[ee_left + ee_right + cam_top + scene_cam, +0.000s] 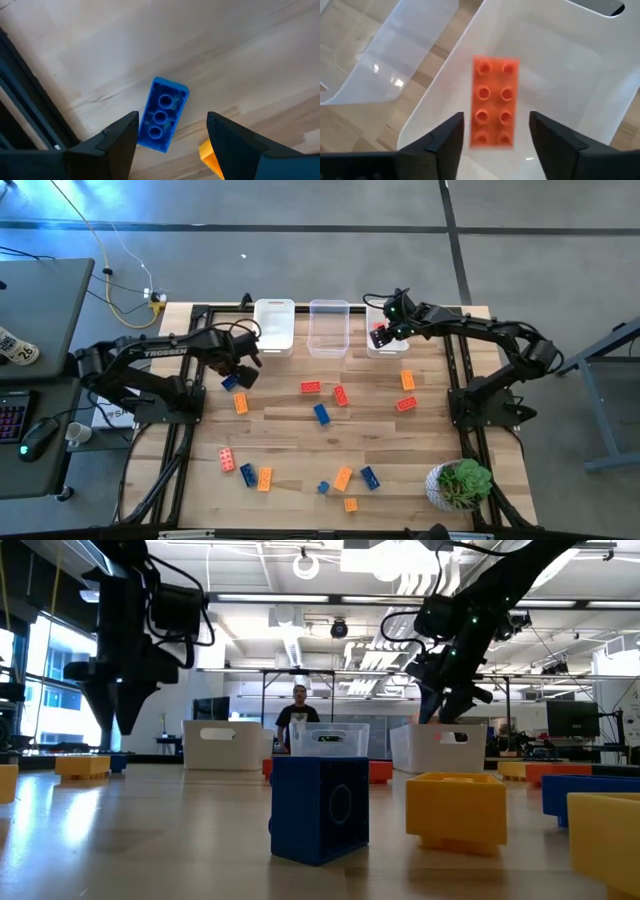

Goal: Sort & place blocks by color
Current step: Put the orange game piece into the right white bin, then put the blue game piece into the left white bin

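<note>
Red block (pixel 494 102), upper right of frame: released from my right claw (pixel 495 137), falling into the bin (pixel 580 65); it could bounce out. Left claw (pixel 172 132) open over blue block (pixel 163 114).

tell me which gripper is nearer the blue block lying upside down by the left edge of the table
Left. The left gripper hangs open right above the blue block, fingers either side of it. The right gripper is far across the table, over the rightmost bin, where a red block is dropping.
</note>
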Available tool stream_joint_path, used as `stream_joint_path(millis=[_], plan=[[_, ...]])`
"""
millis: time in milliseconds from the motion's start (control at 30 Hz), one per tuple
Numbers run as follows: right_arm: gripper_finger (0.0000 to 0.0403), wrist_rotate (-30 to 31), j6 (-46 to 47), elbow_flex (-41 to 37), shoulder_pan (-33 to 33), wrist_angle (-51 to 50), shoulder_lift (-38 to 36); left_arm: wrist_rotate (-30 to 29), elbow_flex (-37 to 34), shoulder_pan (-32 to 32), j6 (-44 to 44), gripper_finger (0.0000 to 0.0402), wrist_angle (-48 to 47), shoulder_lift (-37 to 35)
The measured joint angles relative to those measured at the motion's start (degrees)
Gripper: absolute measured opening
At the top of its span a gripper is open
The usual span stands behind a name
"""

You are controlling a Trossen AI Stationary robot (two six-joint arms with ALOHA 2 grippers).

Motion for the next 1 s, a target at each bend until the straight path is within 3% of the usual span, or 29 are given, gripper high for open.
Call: stream_joint_path(millis=[167, 600, 1000], plan=[[0.0237, -0.21, -0.27, 3.73, 0.00, -0.59, 0.00, 0.35, -0.48, -0.02, 0.96, 0.0223, -0.08, 2.22], [0.0238, 0.14, -5.69, 17.04, 0.02, -8.78, -0.02, 1.42, -0.48, -0.02, 1.91, 0.0223, 0.00, 9.54], [0.0238, -0.04, -6.20, 22.06, 0.04, -10.43, -0.02, 1.30, -0.50, -0.02, 4.15, 0.0216, 0.41, 17.15]])
